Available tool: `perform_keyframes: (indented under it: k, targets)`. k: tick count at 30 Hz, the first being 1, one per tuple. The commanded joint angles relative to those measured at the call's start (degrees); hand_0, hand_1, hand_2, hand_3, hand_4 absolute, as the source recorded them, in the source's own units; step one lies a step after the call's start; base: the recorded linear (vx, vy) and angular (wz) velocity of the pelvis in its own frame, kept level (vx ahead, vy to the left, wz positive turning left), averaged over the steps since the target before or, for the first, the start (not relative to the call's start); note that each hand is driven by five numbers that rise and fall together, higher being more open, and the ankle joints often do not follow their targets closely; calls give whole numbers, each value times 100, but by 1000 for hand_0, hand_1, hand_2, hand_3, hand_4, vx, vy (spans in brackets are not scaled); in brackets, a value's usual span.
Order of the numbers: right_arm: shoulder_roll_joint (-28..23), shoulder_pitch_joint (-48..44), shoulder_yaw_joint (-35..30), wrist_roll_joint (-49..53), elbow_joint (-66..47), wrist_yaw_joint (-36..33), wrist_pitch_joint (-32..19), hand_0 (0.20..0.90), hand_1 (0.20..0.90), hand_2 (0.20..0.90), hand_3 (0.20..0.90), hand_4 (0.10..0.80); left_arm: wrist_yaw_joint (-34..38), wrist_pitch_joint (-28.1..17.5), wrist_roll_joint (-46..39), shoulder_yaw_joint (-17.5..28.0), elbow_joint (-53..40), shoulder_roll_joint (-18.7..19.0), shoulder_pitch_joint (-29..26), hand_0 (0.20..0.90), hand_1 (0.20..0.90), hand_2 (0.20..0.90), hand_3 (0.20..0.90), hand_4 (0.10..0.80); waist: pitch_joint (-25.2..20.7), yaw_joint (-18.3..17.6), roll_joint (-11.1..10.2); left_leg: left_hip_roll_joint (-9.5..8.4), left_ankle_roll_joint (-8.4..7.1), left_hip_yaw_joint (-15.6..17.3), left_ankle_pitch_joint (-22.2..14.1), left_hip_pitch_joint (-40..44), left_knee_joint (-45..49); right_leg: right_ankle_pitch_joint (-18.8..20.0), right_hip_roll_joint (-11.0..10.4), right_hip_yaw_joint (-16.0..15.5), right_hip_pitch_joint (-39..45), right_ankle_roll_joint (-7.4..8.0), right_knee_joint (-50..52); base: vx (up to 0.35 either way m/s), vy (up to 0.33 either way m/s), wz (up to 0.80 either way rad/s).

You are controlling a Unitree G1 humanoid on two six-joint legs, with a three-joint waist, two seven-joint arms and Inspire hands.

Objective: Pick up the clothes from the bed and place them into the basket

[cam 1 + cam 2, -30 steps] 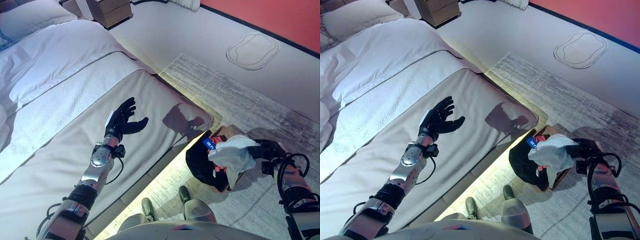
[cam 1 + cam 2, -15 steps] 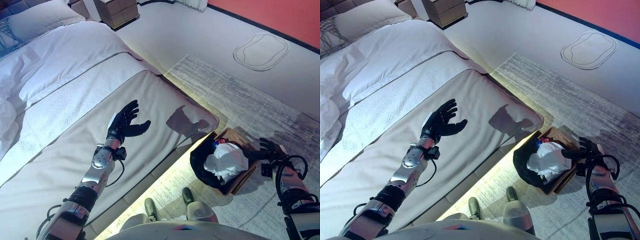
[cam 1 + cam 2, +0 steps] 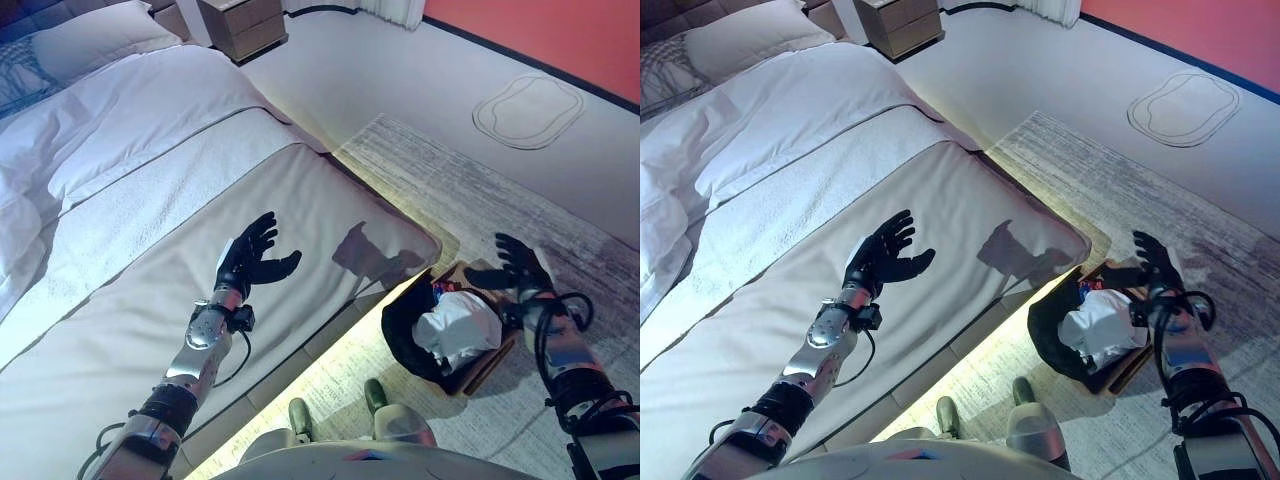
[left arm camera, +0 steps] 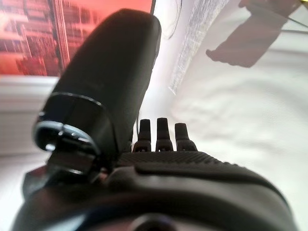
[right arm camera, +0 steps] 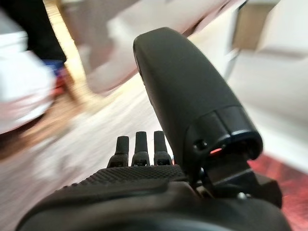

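Left eye view: right hand (image 3: 517,262) released white garment (image 3: 458,324) into basket (image 3: 404,334).

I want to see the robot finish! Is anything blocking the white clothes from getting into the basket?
No. The white clothes already lie inside the basket on the rug beside the bed. The right hand is open above it, and the left hand is open over the bed.

A big bed (image 3: 150,200) with white covers and a pillow (image 3: 85,40) fills one side of the room. A wooden nightstand (image 3: 245,22) stands past it. The floor (image 3: 400,70) is pale, with a grey rug (image 3: 470,190) (warm light glows under the bed edge). The far wall (image 3: 560,35) is red.
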Motion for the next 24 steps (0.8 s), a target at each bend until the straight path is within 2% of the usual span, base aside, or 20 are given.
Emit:
perform_keyframes:
  k: [1, 3, 10, 17, 24]
  targets:
    - [154, -228, 213, -890, -887, -312, -812, 900, 900, 900, 900, 800, 5, -268, 123, 32, 185, -61, -162, 900, 900, 900, 900, 800, -444, 273, -231, -102, 13, -363, -539, 63, 76, -158, 187, -72, -260, -107, 397, 29, 53, 15]
    - [374, -64, 462, -1440, -1298, -383, -971, 900, 900, 900, 900, 800, 214, -386, 280, 37, 270, -169, 10, 900, 900, 900, 900, 800, -479, 336, -258, -125, 1, -449, -514, 45, 28, -79, 149, -139, -196, -76, 201, 32, 52, 25]
    - [743, 460, 945, -1976, -1575, -536, -1153, 900, 900, 900, 900, 800, 332, -489, 201, 284, 372, -356, 449, 900, 900, 900, 900, 800, -600, 547, -316, -128, 18, -620, -465, -41, 28, -155, 83, -393, -110, -63, 136, 38, 29, 28]
    - [886, 661, 1341, -1756, -1558, -200, -932, 900, 900, 900, 900, 800, 114, -356, 226, 397, 475, -364, 643, 900, 900, 900, 900, 800, -667, 856, -404, -183, 37, -910, -402, -89, 28, -218, 6, -788, 62, -58, 77, 31, -17, 32]
    - [988, 735, 1563, -1651, -1601, -216, -916, 900, 900, 900, 900, 800, -167, -192, 72, 441, 483, -300, 672, 900, 900, 900, 900, 800, -676, 1026, -448, -195, 56, -1007, -346, -73, 28, -200, -46, -1028, 172, -24, 83, 31, -20, 16]
